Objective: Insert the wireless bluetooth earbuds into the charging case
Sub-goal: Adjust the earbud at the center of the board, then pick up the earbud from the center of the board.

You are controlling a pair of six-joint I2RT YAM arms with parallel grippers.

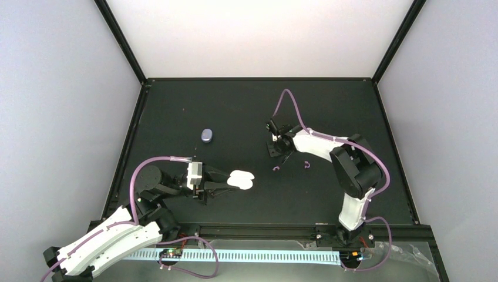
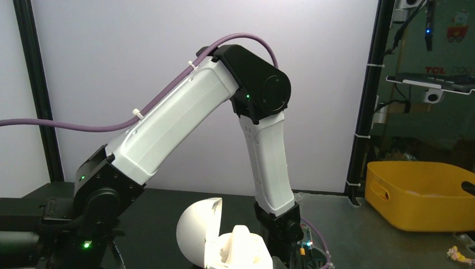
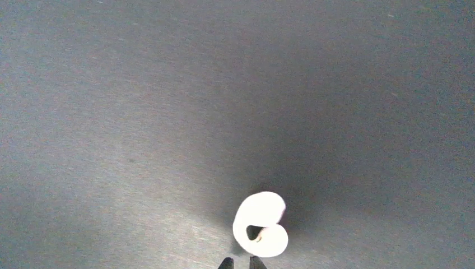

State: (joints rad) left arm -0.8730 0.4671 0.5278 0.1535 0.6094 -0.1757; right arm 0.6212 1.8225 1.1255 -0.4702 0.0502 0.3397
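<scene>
My left gripper [image 1: 229, 180] is shut on the open white charging case [image 1: 241, 179]. In the left wrist view its lid stands up [image 2: 197, 228], and a white hump, perhaps a bud, shows in the base [image 2: 242, 246]. My right gripper [image 1: 275, 144] points down at the table. In the right wrist view its tips [image 3: 241, 262] are nearly together at the lower edge of a white curled earbud [image 3: 260, 224]. Two purple earbuds [image 1: 276, 169] [image 1: 306, 165] lie on the mat near the right gripper. One white earbud is all I see outside the case.
A closed purple oval case [image 1: 207, 136] lies on the mat behind the left gripper. Black frame posts border the mat. In the left wrist view the right arm [image 2: 263, 151] stands ahead, and a yellow bin [image 2: 420, 196] sits off the table.
</scene>
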